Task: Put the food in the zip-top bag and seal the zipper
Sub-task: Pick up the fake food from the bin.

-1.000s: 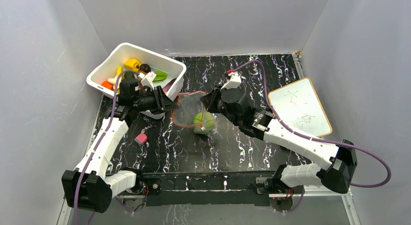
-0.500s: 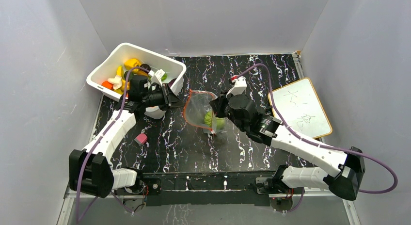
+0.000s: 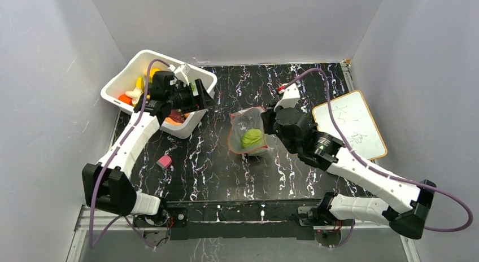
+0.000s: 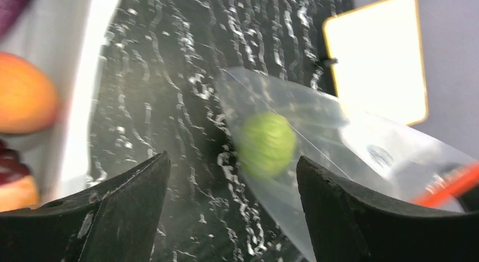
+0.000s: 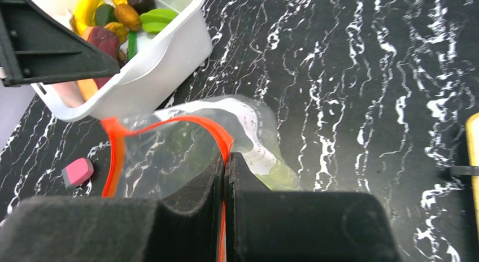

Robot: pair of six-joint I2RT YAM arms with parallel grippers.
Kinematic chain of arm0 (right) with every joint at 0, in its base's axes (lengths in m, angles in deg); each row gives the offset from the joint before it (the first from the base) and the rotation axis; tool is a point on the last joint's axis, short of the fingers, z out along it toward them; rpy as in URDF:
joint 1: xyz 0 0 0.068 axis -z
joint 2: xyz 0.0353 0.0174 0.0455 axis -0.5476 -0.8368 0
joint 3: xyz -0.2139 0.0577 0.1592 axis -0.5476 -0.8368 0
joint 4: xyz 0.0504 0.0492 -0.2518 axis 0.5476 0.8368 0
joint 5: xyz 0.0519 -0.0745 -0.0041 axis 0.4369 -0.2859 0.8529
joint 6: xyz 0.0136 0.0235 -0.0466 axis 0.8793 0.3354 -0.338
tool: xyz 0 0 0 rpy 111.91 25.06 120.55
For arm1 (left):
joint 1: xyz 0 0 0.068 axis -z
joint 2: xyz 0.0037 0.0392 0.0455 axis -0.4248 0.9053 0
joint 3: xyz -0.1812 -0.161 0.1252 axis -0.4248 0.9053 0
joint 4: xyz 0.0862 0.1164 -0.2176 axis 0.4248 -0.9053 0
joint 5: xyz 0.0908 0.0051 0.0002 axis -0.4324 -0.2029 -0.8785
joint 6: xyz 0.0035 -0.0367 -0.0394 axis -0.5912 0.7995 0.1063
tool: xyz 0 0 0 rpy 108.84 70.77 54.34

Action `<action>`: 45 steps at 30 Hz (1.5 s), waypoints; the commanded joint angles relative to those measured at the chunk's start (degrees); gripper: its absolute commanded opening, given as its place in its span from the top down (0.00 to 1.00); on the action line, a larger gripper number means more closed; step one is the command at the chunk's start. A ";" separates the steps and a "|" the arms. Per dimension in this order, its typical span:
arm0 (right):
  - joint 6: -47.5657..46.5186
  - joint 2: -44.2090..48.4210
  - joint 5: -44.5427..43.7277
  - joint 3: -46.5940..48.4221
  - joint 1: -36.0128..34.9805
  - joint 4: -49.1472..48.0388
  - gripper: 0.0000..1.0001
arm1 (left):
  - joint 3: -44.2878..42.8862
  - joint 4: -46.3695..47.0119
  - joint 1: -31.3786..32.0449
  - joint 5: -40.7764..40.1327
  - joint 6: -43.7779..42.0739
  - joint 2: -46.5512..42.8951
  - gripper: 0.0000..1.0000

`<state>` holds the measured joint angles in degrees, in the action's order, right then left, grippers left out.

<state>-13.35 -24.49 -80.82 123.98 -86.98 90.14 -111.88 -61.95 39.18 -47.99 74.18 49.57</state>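
Note:
The zip-top bag (image 3: pixel 244 136) hangs with its mouth open, and a pale-green cabbage (image 3: pixel 252 139) lies inside it. My right gripper (image 5: pixel 225 156) is shut on the red-orange zipper (image 5: pixel 169 123) at the mouth's edge and holds the bag (image 5: pixel 169 160) above the table. My left gripper (image 3: pixel 202 99) hovers by the right rim of the white bin (image 3: pixel 121 81), apart from the bag. Its jaws stand open with nothing between them (image 4: pixel 233 177), and beyond them are the cabbage (image 4: pixel 266 143) and bag (image 4: pixel 350 143). More food (image 5: pixel 90 8) lies in the bin (image 5: pixel 169 53).
A pink eraser (image 3: pixel 164 161) lies on the black marbled table left of the bag. A small whiteboard (image 3: pixel 349 123) sits at the right. Grey walls close in on three sides. An orange piece (image 4: pixel 22 98) shows inside the bin wall (image 4: pixel 85 75).
My left gripper has drawn back from the bag's mouth toward the bin and opened. My right gripper has carried the bag and cabbage to the right.

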 commanded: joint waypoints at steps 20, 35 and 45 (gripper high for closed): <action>3.85 1.96 5.36 -5.54 0.12 -7.48 1.00 | -17.10 -13.30 -8.29 -45.45 -17.10 17.70 0.19; 1.55 1.59 4.56 -2.46 0.09 -6.97 1.00 | -25.24 -12.40 -12.10 -51.80 -20.89 30.05 0.05; -0.69 1.87 2.42 -0.41 0.17 -6.49 1.00 | -30.85 -13.84 -12.97 -52.78 -20.86 38.94 0.06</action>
<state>-12.50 -23.40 -76.60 120.11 -86.91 86.73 -140.08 -73.90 26.99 -98.76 53.61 87.84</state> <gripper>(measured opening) 0.009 0.946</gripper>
